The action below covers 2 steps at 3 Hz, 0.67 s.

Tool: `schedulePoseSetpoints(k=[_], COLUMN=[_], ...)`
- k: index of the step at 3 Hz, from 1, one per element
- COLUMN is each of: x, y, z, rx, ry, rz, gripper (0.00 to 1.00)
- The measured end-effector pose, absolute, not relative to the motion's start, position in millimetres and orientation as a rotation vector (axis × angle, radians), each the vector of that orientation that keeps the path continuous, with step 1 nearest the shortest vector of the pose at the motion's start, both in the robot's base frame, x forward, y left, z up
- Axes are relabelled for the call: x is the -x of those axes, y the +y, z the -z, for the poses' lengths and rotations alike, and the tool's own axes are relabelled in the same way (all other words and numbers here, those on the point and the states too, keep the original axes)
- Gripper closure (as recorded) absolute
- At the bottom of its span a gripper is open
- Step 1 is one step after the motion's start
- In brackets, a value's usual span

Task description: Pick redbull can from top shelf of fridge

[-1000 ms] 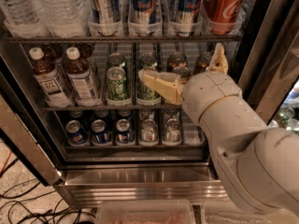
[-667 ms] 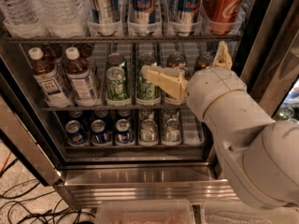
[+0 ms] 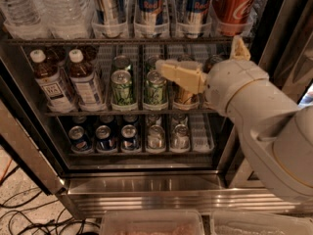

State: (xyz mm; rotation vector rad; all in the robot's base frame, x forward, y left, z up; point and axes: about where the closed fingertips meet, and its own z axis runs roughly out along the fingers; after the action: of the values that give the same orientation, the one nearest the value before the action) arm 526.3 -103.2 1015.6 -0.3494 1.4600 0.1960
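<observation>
Two redbull cans (image 3: 149, 4) (image 3: 194, 5), blue and silver, stand in clear plastic trays on the top shelf (image 3: 73, 41) of the fridge (image 3: 146, 192); their tops are cut off by the frame. A similar slim silver-and-blue can (image 3: 108, 4) stands to their left. A red Coca-Cola can (image 3: 234, 4) is at the right. My gripper (image 3: 198, 53) is open and empty, just below the top shelf in front of the middle shelf. One finger (image 3: 178, 75) points left. The other finger (image 3: 238, 48) points up under the Coca-Cola can.
Water bottles (image 3: 58, 9) stand top left. The middle shelf holds tea bottles (image 3: 51, 82) and green cans (image 3: 122, 87). The lower shelf holds short cans (image 3: 105, 138). The dark door frame (image 3: 271, 28) is at the right. Cables (image 3: 29, 214) lie on the floor at the left.
The gripper and arm have risen a little and shifted slightly right, closer to the top shelf. The cans have not moved.
</observation>
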Motion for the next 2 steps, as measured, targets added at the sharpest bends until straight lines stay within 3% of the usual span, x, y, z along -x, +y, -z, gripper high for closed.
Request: schedulePoseSetpoints(k=[2], x=[-526.0], y=[-105.8], z=[-1016.8], rx=[0.466], ry=[1.486], rz=[-0.239], gripper=[0.0])
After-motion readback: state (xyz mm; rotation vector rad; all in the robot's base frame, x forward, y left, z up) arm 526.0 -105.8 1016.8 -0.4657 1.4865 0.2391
